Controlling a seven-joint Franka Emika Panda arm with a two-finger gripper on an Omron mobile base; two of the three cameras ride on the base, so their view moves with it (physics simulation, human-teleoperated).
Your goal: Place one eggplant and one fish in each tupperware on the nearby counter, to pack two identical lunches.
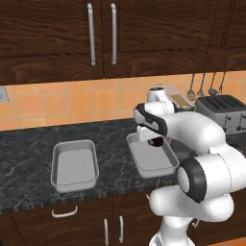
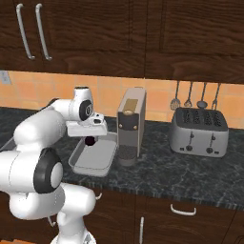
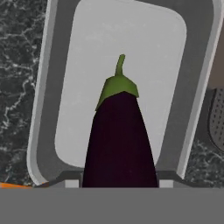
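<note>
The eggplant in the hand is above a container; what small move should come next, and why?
Probably lower a little, then open the hand. The dark eggplant hangs gripped above the empty right container, inside its rim, not touching the floor. Lowering first should keep it from rolling or bouncing out.

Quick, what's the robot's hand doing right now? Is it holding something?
Gripper: closed on the dark eggplant, held above the tupperware beside the coffee machine.
</note>
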